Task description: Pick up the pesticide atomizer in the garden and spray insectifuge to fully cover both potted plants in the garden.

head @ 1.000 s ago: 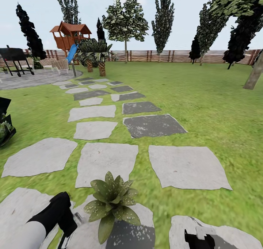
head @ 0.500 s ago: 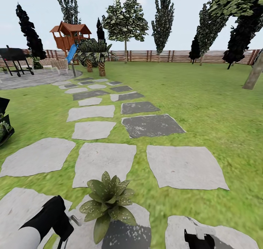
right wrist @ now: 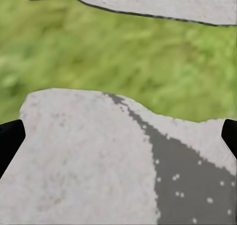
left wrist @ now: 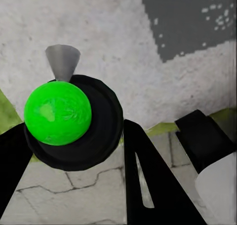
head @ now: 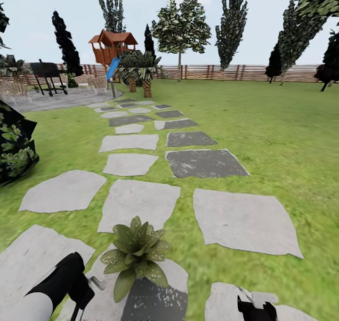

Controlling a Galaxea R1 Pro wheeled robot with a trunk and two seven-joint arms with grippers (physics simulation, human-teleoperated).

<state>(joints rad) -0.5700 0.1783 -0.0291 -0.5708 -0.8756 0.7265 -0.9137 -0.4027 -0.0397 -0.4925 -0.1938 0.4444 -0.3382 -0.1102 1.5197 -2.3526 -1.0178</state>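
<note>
One potted plant [head: 134,252], a low rosette of pointed green leaves, sits on a grey stepping stone [head: 155,297] just ahead of me. My left gripper [head: 81,290] hangs close beside it, toward my left, and is shut on the pesticide atomizer [head: 96,281]. In the left wrist view the pesticide atomizer [left wrist: 59,113] shows a bright green cap, a round black body and a grey cone nozzle between the black fingers [left wrist: 148,175] of the left gripper [left wrist: 74,151]. My right gripper [head: 256,309] hovers low over another stone; its fingertips stand far apart around bare stone, so the right gripper [right wrist: 118,141] is open.
A path of grey stepping stones [head: 139,201] runs across the lawn toward a paved patio [head: 52,100] with a black grill [head: 47,70]. A big dark bush [head: 14,147] stands at the left. A wooden playhouse [head: 113,45], palms [head: 139,67] and a slat fence [head: 235,71] lie far back.
The head camera has turned left, so the whole scene shifted right and the dark bush shows more. The left gripper still holds the atomizer beside the plant.
</note>
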